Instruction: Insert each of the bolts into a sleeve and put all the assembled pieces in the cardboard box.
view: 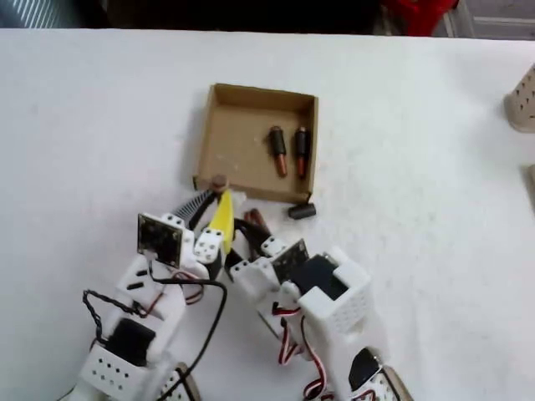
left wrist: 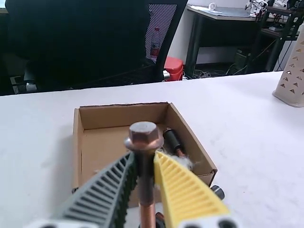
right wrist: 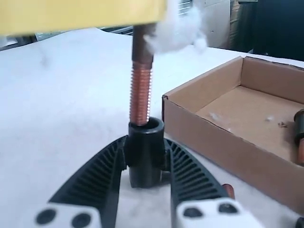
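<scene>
L gripper (left wrist: 142,159) is closed tight on a bolt (left wrist: 144,180). The shank is pinched betw. the grey finger (left wrist: 107,194) and yellow finger (left wrist: 183,190), bolt upright, hex head on top above the fingertips. It hangs just outside the cardboard box (left wrist: 77,142), over the wall nearest the arms. In the high view the L gripper (view: 216,200) and bolt head (view: 219,180) sit right at that wall's edge.

R gripper (right wrist: 145,147) is narrowly open, its black fingers clamped around a black sleeve (right wrist: 145,159), also outside the box by the same wall. The sleeve stands upright, bottom on or just above the table (view: 418,125); can't tell which. The bolt's threaded tip (right wrist: 140,102) is at the sleeve's mouth, just entering; depth can't be seen. A white fluff tuft (right wrist: 180,28) clings to the yellow finger next to the shank.

Inside the box, 2 assembled pieces (view: 277,150) (view: 302,150) lie side by side, close to the side wall on the R arm's side. A loose sleeve (view: 302,211) lies on the table outside the box, just beside the near corner on that side. A copper-coloured bolt end (right wrist: 229,190) shows on the table by the near wall, beside the R gripper.

A beige perforated holder (view: 522,100) stands well apart from the box, at the table edge.
</scene>
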`<state>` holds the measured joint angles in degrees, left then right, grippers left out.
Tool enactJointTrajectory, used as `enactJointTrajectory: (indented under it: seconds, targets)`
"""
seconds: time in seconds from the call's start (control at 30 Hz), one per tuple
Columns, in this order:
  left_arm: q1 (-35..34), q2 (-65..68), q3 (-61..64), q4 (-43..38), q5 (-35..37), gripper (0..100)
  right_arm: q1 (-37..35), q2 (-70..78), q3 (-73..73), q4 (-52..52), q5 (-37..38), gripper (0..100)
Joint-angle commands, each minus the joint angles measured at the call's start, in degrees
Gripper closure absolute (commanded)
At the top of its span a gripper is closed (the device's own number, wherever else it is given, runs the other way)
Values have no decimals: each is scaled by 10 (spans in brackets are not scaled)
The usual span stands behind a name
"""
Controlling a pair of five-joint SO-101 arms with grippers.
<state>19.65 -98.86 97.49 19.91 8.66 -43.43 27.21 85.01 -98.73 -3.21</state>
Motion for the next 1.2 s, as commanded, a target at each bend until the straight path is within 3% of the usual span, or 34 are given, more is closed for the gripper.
enactJointTrajectory:
  seconds: [0.0, 0.4, 1.17]
  targets:
    - [4, -6, -2, -2, -4, 980, -5, -30, 3, -13, 5, 982]
    - [4, -6, -2, 1, -3, 980, -14, -35, 11, -15, 6, 982]
    - [24, -7, -2, 118, -3, 980, -11, -35, 12, -15, 4, 982]
